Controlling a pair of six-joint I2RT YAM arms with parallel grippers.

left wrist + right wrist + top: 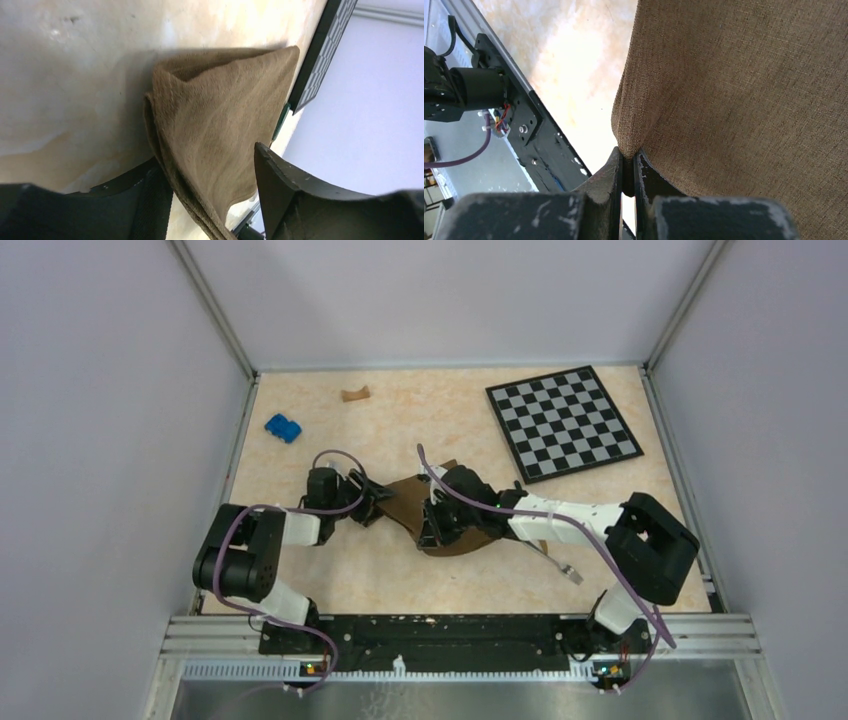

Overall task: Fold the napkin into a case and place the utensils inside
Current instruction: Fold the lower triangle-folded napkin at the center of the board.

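Note:
The dark-brown napkin (408,502) lies bunched and partly folded at the table's middle, between my two grippers. In the left wrist view the napkin (215,125) rises as a folded, pointed flap between the jaws. My left gripper (374,502) (206,159) is open, with the folded edge resting against its left finger (150,200). My right gripper (436,524) (628,156) is shut on a folded corner of the napkin (744,90) and lifts it. The silver fork (570,572) lies under the right arm. The knife is only partly in view.
A checkerboard (562,422) lies at the back right; its edge shows in the left wrist view (320,60). A small blue block (283,427) sits at the back left, and a tan stubby piece (355,394) at the back edge. Walls enclose three sides.

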